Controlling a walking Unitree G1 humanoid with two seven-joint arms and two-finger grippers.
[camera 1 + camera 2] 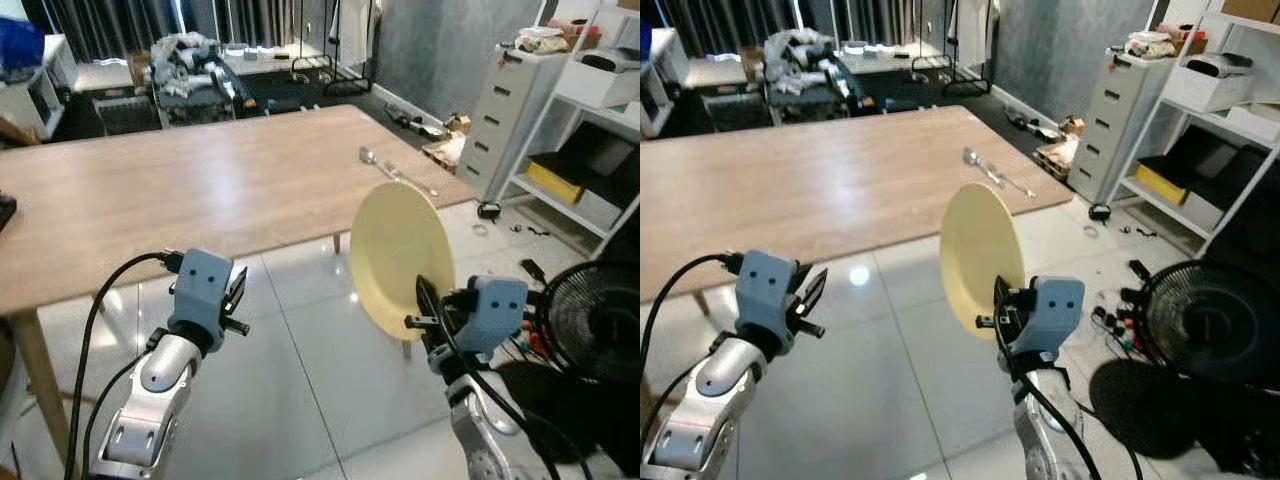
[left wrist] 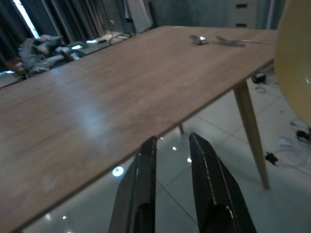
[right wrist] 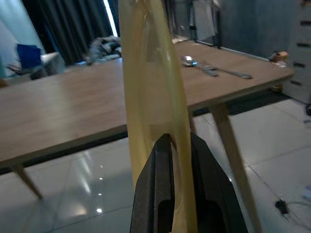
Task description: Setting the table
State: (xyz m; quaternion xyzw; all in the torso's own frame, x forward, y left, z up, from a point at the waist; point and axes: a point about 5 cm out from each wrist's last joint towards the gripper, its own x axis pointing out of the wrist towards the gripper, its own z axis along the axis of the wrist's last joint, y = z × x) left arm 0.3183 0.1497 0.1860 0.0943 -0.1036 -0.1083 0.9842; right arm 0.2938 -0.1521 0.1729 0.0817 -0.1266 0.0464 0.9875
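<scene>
A pale yellow plate (image 1: 398, 250) stands on edge in the air, off the near right corner of the wooden table (image 1: 200, 190). My right gripper (image 1: 425, 300) is shut on the plate's lower rim; the right wrist view shows both fingers (image 3: 163, 160) clamped on the plate (image 3: 146, 82). My left gripper (image 1: 238, 295) hovers over the floor just before the table's front edge, open by a narrow gap with nothing between its fingers (image 2: 146, 165). A spoon (image 1: 372, 158) and a fork (image 1: 415, 181) lie near the table's near right corner.
A black floor fan (image 1: 590, 320) stands close at the right beside cables and small clutter on the tiles. Behind it are a grey drawer cabinet (image 1: 510, 110) and white shelving (image 1: 600, 130). A table leg (image 2: 250, 131) stands near the plate.
</scene>
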